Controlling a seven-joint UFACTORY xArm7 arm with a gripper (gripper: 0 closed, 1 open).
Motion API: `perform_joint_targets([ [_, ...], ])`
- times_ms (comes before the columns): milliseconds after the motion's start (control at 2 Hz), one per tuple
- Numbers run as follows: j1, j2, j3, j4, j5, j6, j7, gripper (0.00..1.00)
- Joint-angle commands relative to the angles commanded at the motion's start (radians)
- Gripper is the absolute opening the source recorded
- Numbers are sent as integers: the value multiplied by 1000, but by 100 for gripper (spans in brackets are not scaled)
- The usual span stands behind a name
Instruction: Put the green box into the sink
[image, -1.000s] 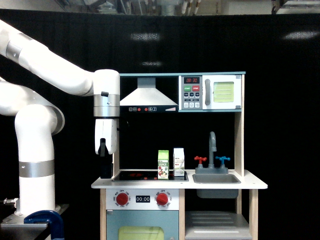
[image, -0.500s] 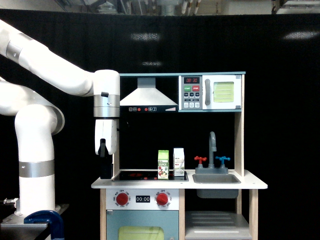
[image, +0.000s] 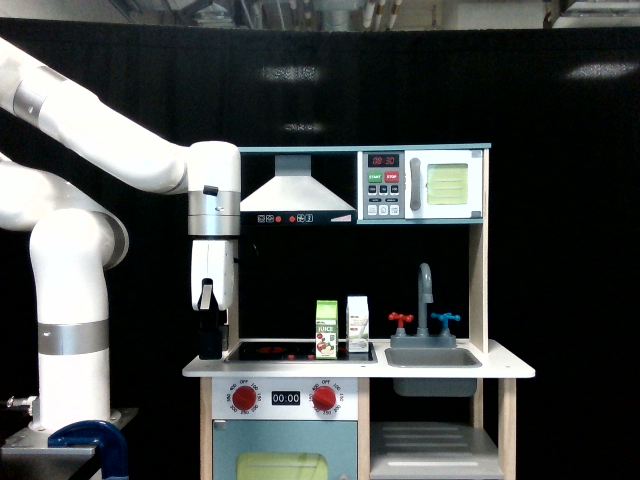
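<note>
Green box: small light-green toy juice carton (image: 326, 329), gabled top, white front w/ red fruit pic; upright on black stovetop panel (image: 290, 351), lower centre of frame, untouched.
Neighbour: white/grey milk carton (image: 357, 324) just beside it on frame-right side, also upright; small gap betw the two, can't tell if touching. Sits betw juice box and sink, so likely obstacle on a straight slide; lift-over prob needed.
Sink: grey rectangular toy basin (image: 432, 357) set in white counter (image: 505, 370), lower right of centre; grey gooseneck faucet (image: 426, 292) w/ red + blue tap handles behind it. Nothing seen in it from this angle.
Arm: white xArm comes in from upper left, wrist pointing down.
Gripper: dark gripper (image: 209, 335) hangs at left edge of the toy kitchen, low, near counter level; well apart from the juice box. Dark on dark bg — can't tell if fingers spread or closed. Holds nothing as far as visible.
Stage: pre-grasp, approach not done; box not yet picked.
Next (judgement): move frame-right to the carton, grip its sides, clear milk carton + faucet.
</note>
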Motion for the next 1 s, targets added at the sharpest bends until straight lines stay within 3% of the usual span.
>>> perform_joint_targets([
  [500,135,17,-158,43,-60,-100,-432,100],
  [1000,316,266,-185,233,-44,-184,-664,100],
])
